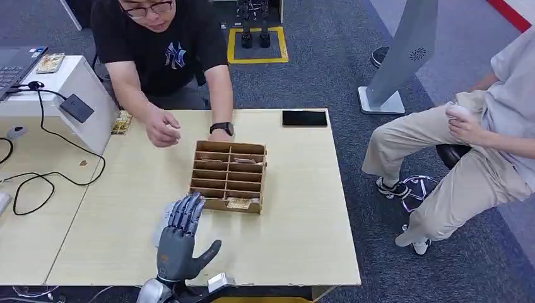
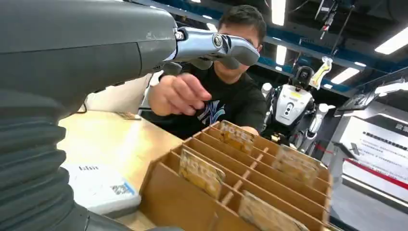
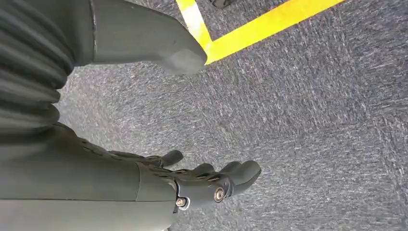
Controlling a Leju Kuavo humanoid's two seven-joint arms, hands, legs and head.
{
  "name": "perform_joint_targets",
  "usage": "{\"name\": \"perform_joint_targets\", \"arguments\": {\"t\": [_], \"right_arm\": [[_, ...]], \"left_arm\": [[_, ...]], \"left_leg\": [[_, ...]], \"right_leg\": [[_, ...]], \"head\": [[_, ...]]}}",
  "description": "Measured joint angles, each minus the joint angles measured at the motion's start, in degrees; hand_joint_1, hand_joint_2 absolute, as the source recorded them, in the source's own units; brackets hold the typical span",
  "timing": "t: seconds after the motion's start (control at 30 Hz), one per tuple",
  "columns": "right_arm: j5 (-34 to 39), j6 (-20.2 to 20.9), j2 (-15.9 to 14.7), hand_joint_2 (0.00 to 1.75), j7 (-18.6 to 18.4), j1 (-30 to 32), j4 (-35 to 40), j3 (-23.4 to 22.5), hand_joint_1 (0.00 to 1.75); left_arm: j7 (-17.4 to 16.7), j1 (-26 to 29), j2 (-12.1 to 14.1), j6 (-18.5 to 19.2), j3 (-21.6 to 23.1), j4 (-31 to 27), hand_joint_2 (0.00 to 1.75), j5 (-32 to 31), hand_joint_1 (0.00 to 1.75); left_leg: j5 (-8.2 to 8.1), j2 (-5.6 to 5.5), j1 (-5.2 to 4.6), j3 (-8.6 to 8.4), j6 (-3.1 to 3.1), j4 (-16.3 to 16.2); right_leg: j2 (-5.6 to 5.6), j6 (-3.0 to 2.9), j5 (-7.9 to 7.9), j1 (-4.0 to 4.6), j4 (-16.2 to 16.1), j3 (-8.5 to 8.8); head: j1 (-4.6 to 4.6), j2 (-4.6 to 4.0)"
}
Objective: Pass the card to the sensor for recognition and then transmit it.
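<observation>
1. The robot's left hand (image 1: 180,237) sits at the lower centre-left of the head view, above the light wooden surface (image 1: 296,240), its dark fingers (image 1: 187,211) stretched forward and slightly apart, thumb out to the side, holding nothing.
2. Its fingertips reach just beside the near left corner of the brown cardboard divider box (image 1: 228,175), which stands in the middle of the frame.
3. Yellowish patterned cards stand in the box's slots; one card (image 1: 242,202) lies in the nearest row, right of the fingers, and the left wrist view shows an upright card (image 2: 201,172) in a near slot.
4. A white flat packet with a printed label (image 2: 98,185) lies on the surface under the left hand.
5. A person in a black T-shirt (image 1: 161,44) leans in from the upper left, one fist (image 1: 163,128) held above the surface beyond the box.
6. The right hand (image 3: 192,180) hangs over grey carpet (image 3: 312,120), fingers loosely apart and empty.
</observation>
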State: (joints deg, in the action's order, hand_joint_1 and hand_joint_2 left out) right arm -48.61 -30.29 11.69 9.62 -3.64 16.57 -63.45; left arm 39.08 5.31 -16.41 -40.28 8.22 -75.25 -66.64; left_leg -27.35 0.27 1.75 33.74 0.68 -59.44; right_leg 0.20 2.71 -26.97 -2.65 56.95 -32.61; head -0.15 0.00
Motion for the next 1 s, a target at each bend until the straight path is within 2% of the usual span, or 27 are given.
{"name": "perform_joint_targets", "arguments": {"t": [0.57, 1.0], "right_arm": [[-0.1, 0.0, 0.0, 1.75, 0.0, 0.0, 0.0, 0.0, 0.00], [-1.1, 0.1, 0.0, 1.75, -0.4, -0.1, -0.3, 0.0, 0.00]], "left_arm": [[0.2, 0.0, -0.1, 0.0, -0.3, 0.0, 1.75, -0.2, 0.00], [-1.2, 0.1, -0.1, 0.0, -0.5, 0.0, 1.75, -5.9, 0.00]], "left_leg": [[0.00, 0.00, 0.00, 0.00, 0.00, 0.0], [0.00, 0.00, 0.00, -0.01, 0.00, 0.0]], "right_leg": [[0.00, 0.00, 0.00, 0.00, 0.0, 0.00], [0.00, 0.00, 0.00, 0.00, 0.0, 0.00]], "head": [[0.00, 0.00], [0.00, 0.00]]}}
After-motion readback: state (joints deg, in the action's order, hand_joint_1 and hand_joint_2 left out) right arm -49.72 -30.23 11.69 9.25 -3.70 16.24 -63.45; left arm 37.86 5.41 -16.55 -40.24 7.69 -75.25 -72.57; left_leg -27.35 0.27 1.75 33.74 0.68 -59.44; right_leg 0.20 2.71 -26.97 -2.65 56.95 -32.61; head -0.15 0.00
